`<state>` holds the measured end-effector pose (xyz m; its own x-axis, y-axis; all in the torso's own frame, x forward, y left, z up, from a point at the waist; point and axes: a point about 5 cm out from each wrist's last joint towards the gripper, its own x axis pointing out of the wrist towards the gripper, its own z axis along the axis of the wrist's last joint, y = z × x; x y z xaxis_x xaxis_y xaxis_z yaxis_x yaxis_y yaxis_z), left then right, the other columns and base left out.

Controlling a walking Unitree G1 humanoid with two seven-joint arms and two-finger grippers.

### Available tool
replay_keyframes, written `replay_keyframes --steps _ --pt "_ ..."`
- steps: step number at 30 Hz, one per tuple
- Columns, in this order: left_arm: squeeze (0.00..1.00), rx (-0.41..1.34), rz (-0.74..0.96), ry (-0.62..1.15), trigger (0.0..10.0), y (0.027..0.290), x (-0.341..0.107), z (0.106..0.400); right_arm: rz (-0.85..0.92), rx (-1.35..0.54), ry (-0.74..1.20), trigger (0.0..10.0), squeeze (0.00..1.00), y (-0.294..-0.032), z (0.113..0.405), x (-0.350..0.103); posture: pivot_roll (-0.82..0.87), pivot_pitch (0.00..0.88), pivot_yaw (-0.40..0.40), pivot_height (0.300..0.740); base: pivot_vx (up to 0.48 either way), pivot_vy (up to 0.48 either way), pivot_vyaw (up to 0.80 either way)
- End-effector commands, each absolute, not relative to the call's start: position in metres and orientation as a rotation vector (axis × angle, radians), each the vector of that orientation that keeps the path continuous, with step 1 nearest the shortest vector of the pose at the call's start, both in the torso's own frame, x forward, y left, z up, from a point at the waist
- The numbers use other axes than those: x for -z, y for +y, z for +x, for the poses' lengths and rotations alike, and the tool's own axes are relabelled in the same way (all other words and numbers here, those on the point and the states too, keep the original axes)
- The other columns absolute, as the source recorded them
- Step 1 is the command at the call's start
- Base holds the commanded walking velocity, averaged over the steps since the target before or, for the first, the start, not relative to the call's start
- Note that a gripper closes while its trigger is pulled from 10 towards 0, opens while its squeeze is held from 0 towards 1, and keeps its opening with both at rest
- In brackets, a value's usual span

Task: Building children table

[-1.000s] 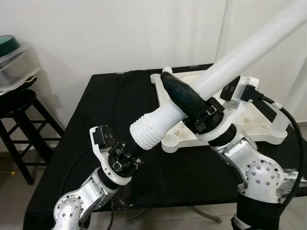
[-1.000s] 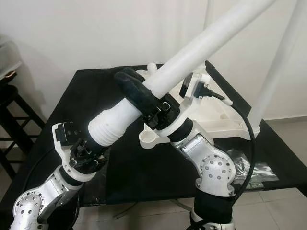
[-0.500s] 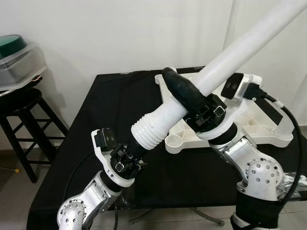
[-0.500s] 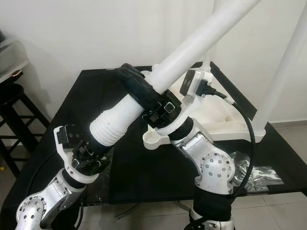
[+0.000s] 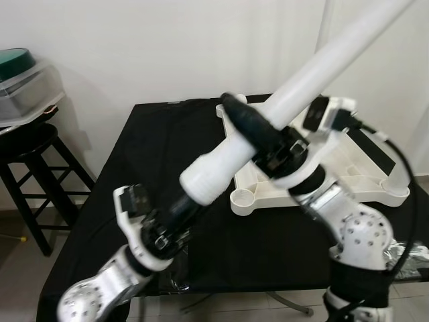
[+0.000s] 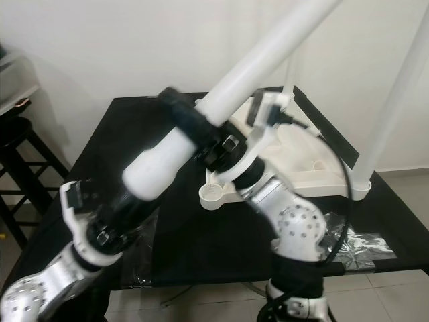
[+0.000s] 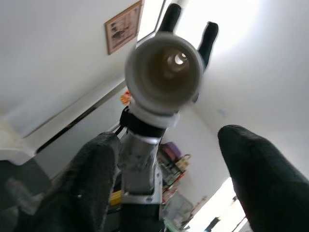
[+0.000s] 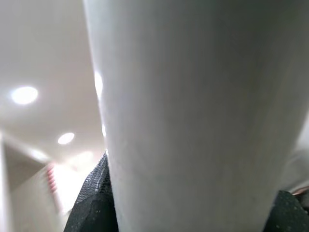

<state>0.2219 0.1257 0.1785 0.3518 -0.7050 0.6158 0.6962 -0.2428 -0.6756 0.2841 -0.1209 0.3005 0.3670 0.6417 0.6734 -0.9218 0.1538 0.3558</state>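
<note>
A long white table leg (image 5: 315, 64) slants up to the right, its ribbed end (image 5: 204, 178) hanging over the black table (image 5: 161, 134). My right gripper (image 5: 263, 137) is shut around the leg near its lower third; in the right wrist view the leg (image 8: 193, 111) lies between the fingers (image 8: 94, 203). My left gripper (image 5: 182, 209) sits open just below the ribbed end and apart from it. The left wrist view looks between the spread fingers (image 7: 91, 179) into the leg's hollow end (image 7: 164, 72). The white tabletop (image 5: 355, 171) lies upside down on the table, with an upright leg (image 6: 395, 100) at its right corner.
A black stool (image 5: 27, 144) stands to the left of the table, carrying a clear container with a green lid (image 5: 20, 80). Crumpled clear plastic (image 6: 355, 241) lies at the table's front right. A white wall runs close behind.
My left gripper has let go of the leg's ribbed end, opened and moved slightly down and to the left. The right gripper has tilted the leg a little steeper.
</note>
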Motion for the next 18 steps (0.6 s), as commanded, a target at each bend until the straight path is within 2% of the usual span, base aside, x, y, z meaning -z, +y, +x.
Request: replay_keyframes --steps 1,3,5,7,8,9,10,11,12,13,14,15,17,18 --pt "1.00 1.237 -1.181 0.025 10.0 0.139 -0.173 0.225 0.808 -1.087 -0.424 0.0 0.00 -0.125 0.292 -0.304 -0.12 0.000 0.044 0.740 0.000 0.000 0.00" --pt "1.00 1.198 -1.158 0.028 10.0 0.145 -0.170 0.227 0.804 -1.048 -0.428 0.0 0.00 -0.129 0.296 -0.304 -0.12 0.000 0.044 0.740 0.000 0.000 0.00" --pt "1.00 1.048 -1.076 0.039 10.0 0.160 -0.161 0.236 0.785 -0.944 -0.436 0.0 0.00 -0.139 0.305 -0.304 -0.11 0.000 0.042 0.740 0.000 0.000 0.00" --pt "1.00 0.993 -1.041 0.044 10.0 0.165 -0.158 0.240 0.776 -0.907 -0.439 0.0 0.00 -0.143 0.308 -0.303 -0.11 0.000 0.042 0.740 0.000 0.000 0.00" --pt "1.00 0.743 -0.989 0.045 10.0 0.180 -0.151 0.262 0.722 -0.834 -0.428 0.0 0.00 -0.147 0.313 -0.300 -0.11 0.000 0.038 0.740 0.000 0.000 0.00" --pt "1.00 0.570 -0.963 0.046 10.0 0.191 -0.147 0.276 0.682 -0.788 -0.420 0.0 0.00 -0.150 0.317 -0.298 -0.11 0.000 0.038 0.740 0.000 0.000 0.00" --pt "1.00 0.466 -0.953 0.047 10.0 0.198 -0.145 0.284 0.657 -0.764 -0.414 0.0 0.00 -0.152 0.318 -0.296 -0.11 0.000 0.039 0.740 0.000 0.000 0.00" --pt "1.00 0.466 -0.953 0.047 10.0 0.198 -0.145 0.284 0.657 -0.764 -0.414 0.0 0.00 -0.152 0.318 -0.296 -0.11 0.000 0.039 0.740 0.000 0.000 0.00" --pt "1.00 0.317 -0.904 0.037 10.0 0.209 -0.142 0.293 0.615 -0.721 -0.397 0.0 0.00 -0.152 0.322 -0.292 -0.11 0.000 0.039 0.740 0.000 0.000 0.00" --pt "1.00 0.317 -0.904 0.037 10.0 0.209 -0.142 0.293 0.615 -0.721 -0.397 0.0 0.00 -0.152 0.322 -0.292 -0.11 0.000 0.039 0.740 0.000 0.000 0.00" --pt "0.78 0.226 -0.882 0.035 10.0 0.215 -0.140 0.297 0.575 -0.695 -0.370 0.0 0.00 -0.150 0.324 -0.286 -0.11 0.000 0.039 0.740 0.000 0.000 0.00" --pt "0.00 0.161 -0.794 0.027 10.0 0.215 -0.143 0.302 0.494 -0.638 -0.318 9.6 0.00 -0.146 0.327 -0.272 -0.11 0.000 0.037 0.740 0.000 0.000 0.00" --pt "0.00 0.165 -0.772 0.028 10.0 0.213 -0.145 0.302 0.478 -0.627 -0.307 9.6 0.00 -0.145 0.328 -0.269 -0.11 0.000 0.037 0.740 0.000 0.000 0.00" --pt "0.00 0.166 -0.727 0.042 10.0 0.207 -0.146 0.303 0.446 -0.610 -0.287 10.0 0.00 -0.143 0.328 -0.264 -0.11 0.000 0.036 0.740 0.000 0.000 0.00"
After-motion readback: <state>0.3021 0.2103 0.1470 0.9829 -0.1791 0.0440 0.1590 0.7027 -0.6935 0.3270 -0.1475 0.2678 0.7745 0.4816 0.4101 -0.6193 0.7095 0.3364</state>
